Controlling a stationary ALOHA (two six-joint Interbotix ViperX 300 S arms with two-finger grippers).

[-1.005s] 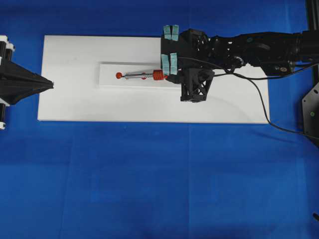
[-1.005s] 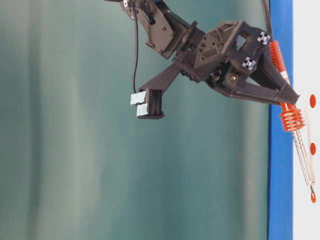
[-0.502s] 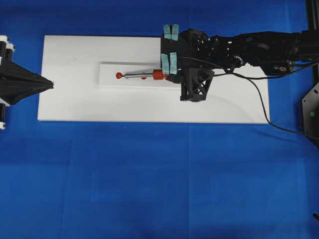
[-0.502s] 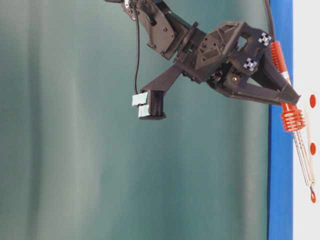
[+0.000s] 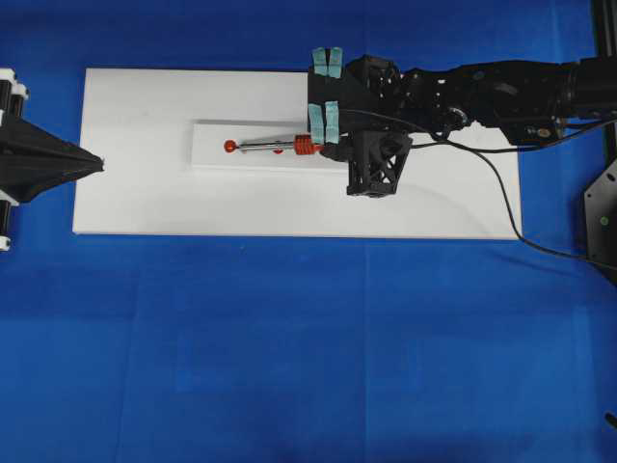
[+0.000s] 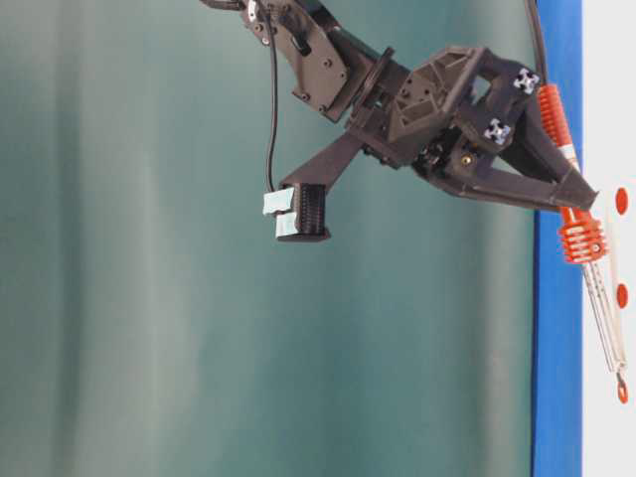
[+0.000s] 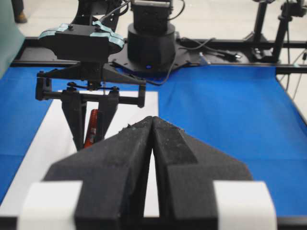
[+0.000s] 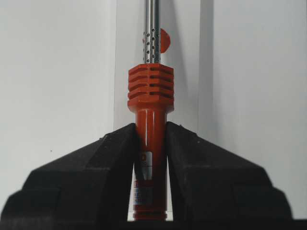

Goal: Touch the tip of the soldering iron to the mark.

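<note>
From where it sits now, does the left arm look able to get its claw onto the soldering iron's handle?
Probably not. The right claw is shut on the soldering iron handle, covering it, and the left claw, shut, sits at the white board's far edge.

right hand [image 8: 149, 143] clamped, left hand [image 7: 152, 143] closed

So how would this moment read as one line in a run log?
right jaws: shut on red-handled soldering iron | tip: at far-left red dot, past middle red dot | left jaws: shut

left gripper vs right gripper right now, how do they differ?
The right gripper is shut on the soldering iron; the left gripper is shut on nothing. The right reaches over the white board; the left sits at its edge. Both have black fingers.
</note>
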